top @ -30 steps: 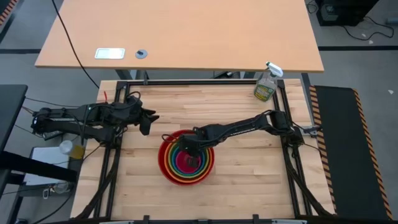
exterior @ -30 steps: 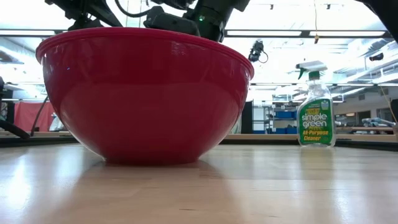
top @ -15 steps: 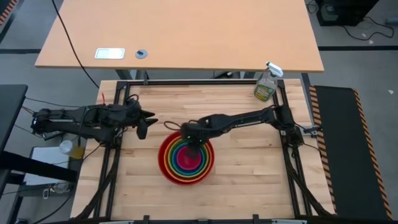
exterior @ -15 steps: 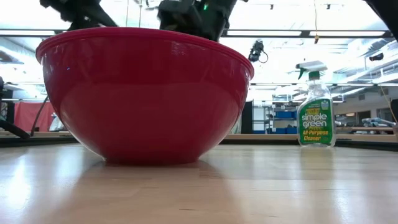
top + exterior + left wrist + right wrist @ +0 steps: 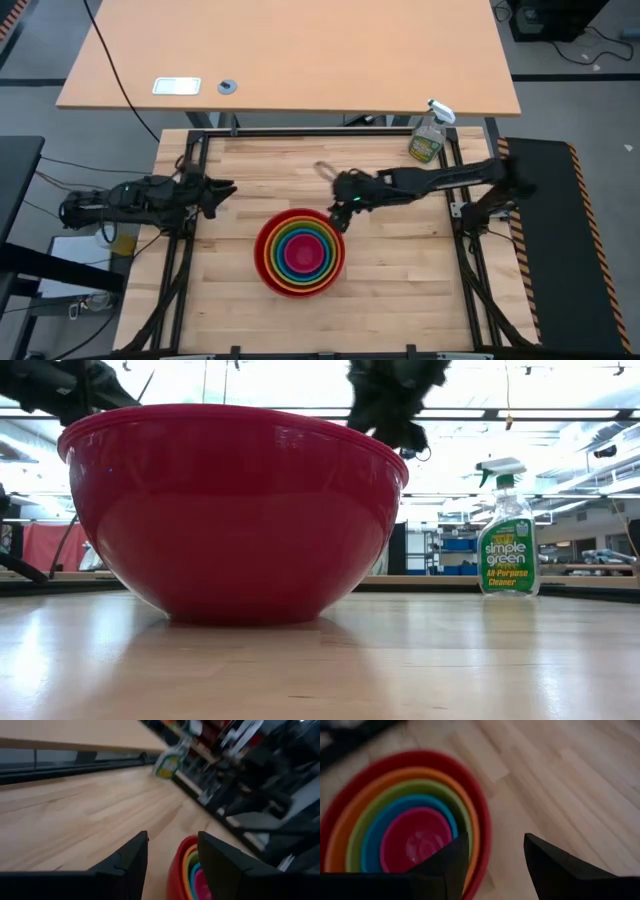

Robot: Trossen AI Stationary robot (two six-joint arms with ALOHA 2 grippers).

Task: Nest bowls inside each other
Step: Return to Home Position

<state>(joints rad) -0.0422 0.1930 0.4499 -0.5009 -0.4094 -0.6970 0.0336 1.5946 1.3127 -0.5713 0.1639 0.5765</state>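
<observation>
Right gripper (image 5: 339, 214) empty, nest complete

Its fingers stood apart with nothing between them, hanging just beside the far rim of the red bowl (image 5: 420, 759). Inside red sat orange (image 5: 415, 772), lime green (image 5: 417, 786), blue (image 5: 415, 800) and magenta (image 5: 412, 840), one in another, mid-way across the table (image 5: 400, 285). Left gripper (image 5: 222, 189), likewise spread and empty, waited near the left edge. Judged: nesting done; only parking both arms remained
</observation>
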